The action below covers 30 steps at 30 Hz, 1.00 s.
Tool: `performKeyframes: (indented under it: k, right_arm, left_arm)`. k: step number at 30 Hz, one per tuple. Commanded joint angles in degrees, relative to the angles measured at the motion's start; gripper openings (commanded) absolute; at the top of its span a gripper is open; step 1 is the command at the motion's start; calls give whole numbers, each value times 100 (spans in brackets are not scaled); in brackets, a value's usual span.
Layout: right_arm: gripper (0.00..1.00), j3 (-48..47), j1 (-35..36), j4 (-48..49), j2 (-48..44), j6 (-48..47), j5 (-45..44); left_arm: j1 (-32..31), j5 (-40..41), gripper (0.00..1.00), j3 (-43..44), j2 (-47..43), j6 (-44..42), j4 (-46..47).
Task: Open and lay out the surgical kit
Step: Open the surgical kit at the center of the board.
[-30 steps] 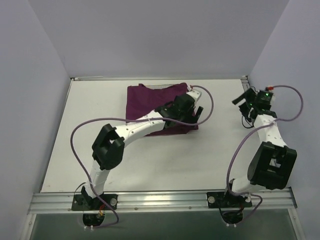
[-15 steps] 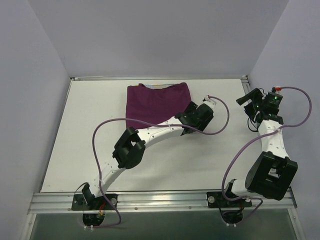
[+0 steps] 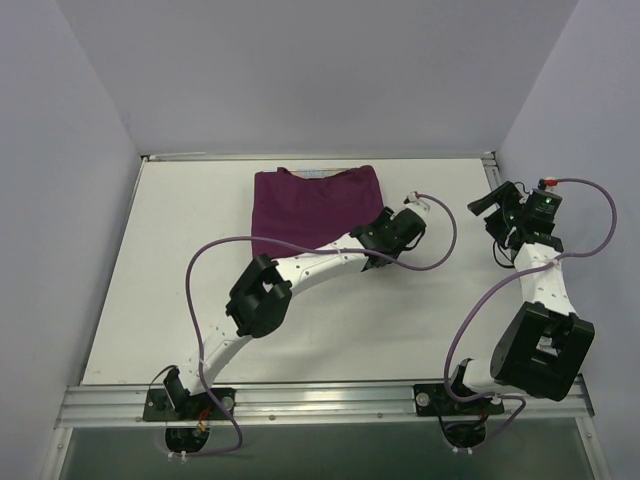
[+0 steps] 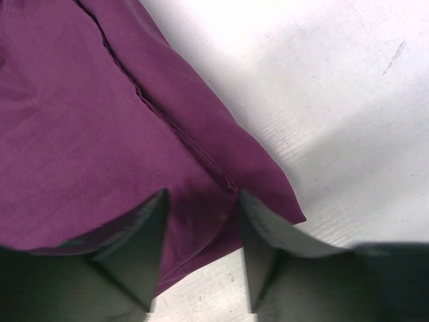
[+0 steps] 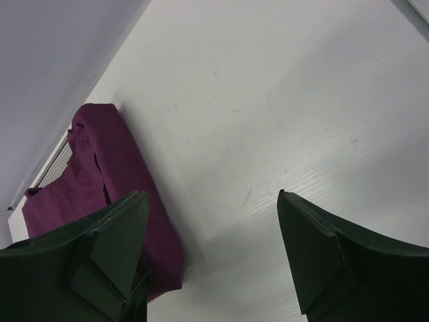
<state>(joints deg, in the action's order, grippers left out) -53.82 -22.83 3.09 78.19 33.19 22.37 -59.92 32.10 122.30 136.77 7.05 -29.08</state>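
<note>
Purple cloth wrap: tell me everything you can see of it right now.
The purple cloth wrap is dark, matte woven fabric, folded shut into a roughly square bundle with stitched hems. It lies flat on the white table near the far edge. A sliver of wire mesh peeks out at its far side. The left tool straddles a hemmed fold at its near right corner, jaws apart; the right tool is clear of it.

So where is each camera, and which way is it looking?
Top camera: above and behind the arms, looking down on the table, the purple wrap, left arm and right arm.
Left wrist camera: looks down past the left gripper at the wrap's corner.
Right wrist camera: looks past the right gripper, across the table, toward the wrap.
All three see the wrap.
</note>
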Motion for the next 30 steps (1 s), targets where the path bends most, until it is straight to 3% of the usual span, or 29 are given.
performKeyframes:
  k: [1, 6, 7, 12, 16, 20, 23, 24, 25, 26, 27, 28, 29, 30]
  right_arm:
    - [78, 21, -2, 192, -182, -67, 101]
    - [78, 3, 85, 192, -103, -102, 127]
    - [78, -5, 147, 192, -76, -111, 118]
    - [77, -295, 708, 25, 187, -365, 66]
    - [77, -541, 1377, -11, 337, -436, -84]
    - [77, -901, 1886, -71, 626, -427, -83]
    - [77, -1340, 2518, -116, 916, -541, -189]
    - [77, -1463, 2920, -116, 987, -568, -241]
    - [77, -1725, 3125, -116, 1187, -603, -242]
    - [77, -1876, 3318, -90, 1320, -638, -216]
    - [77, -2052, 3503, -107, 1582, -725, -172]
    - [77, -2454, 3896, -159, 1724, -787, -180]
    - [77, -2658, 4100, -282, 1882, -866, -189]
    - [77, -2886, 4268, -344, 2214, -1041, -172]
  left_arm:
    - [15, 86, 50, 268, -10, -72, 95]
    - [94, -1, 19, 250, -150, -81, 140]
    - [164, -36, 3, 268, -212, -72, 96]
    - [656, -388, 2, 23, -773, 244, -141]
    - [1516, -713, 2, -828, -2062, 701, -335]
    - [2808, -784, 2, -1901, -3435, 1253, -729]
    - [4265, -880, 2, -2552, -4428, 1719, -1511]
    - [5061, -950, 2, -2710, -4648, 1799, -1713]
    - [5426, -1047, 6, -2929, -5129, 1843, -1872]
    - [5743, -1091, 26, -3436, -5386, 1844, -1864]
    - [6033, -1205, 65, -3693, -5606, 1792, -1795]
    - [6689, -1528, 66, -3887, -5939, 1687, -1742]
    - [6904, -1583, 67, -4107, -6082, 1668, -1767]
    - [7054, -1619, 75, -4213, -6205, 1590, -1742]
